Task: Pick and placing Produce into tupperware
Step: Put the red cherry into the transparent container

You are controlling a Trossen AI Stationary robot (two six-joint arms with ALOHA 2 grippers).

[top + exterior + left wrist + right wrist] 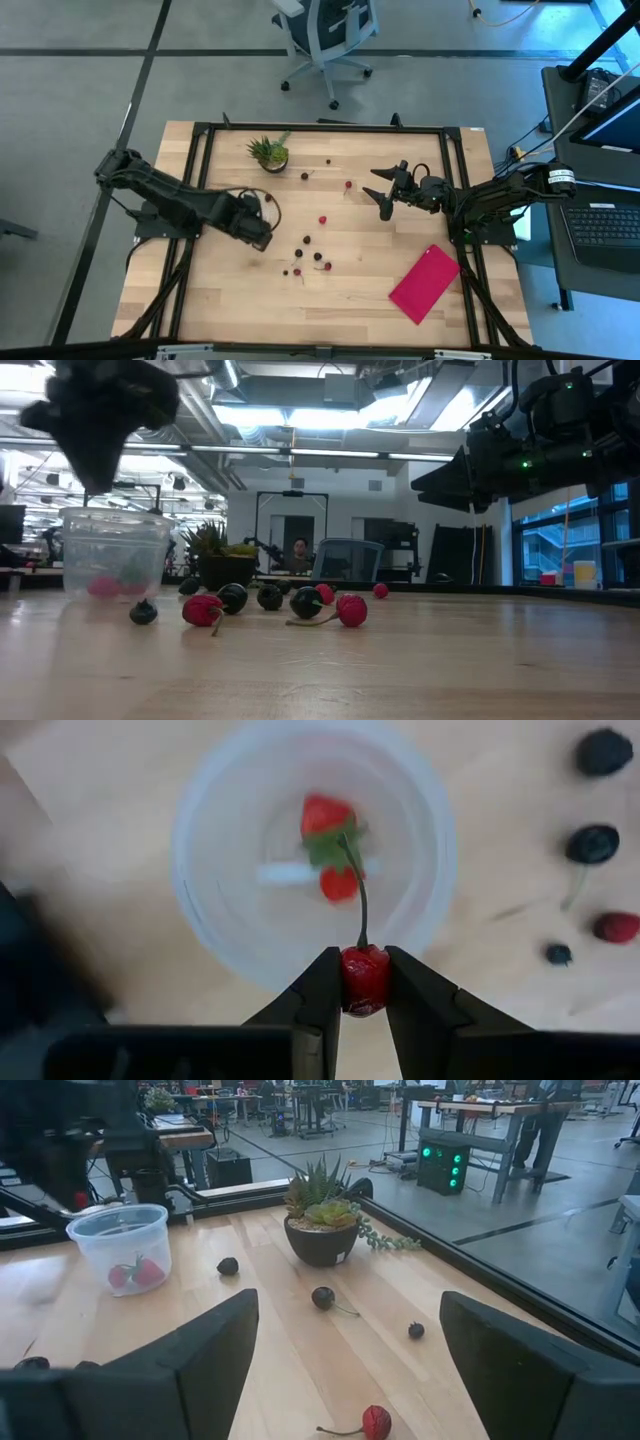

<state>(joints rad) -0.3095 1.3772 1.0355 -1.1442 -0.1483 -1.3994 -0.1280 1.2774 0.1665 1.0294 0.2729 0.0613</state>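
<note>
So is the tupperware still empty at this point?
No. The left wrist view shows red produce already lying inside the tupperware, below the cherry pinched in the left end effector.

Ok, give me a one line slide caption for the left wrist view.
Left gripper pinches a red cherry by its body above the translucent tupperware, which already holds red produce.

On the wooden worktop (230, 290), the potted plant (269, 153) stands near the far edge. The left pincer (262, 228) sits below and just left of it. Scattered berries (308, 256) lie right of that pincer. The right pincer (385, 192), fingers spread, hovers well right of the plant, with a pink-red flat piece (425, 283) below it.
</note>
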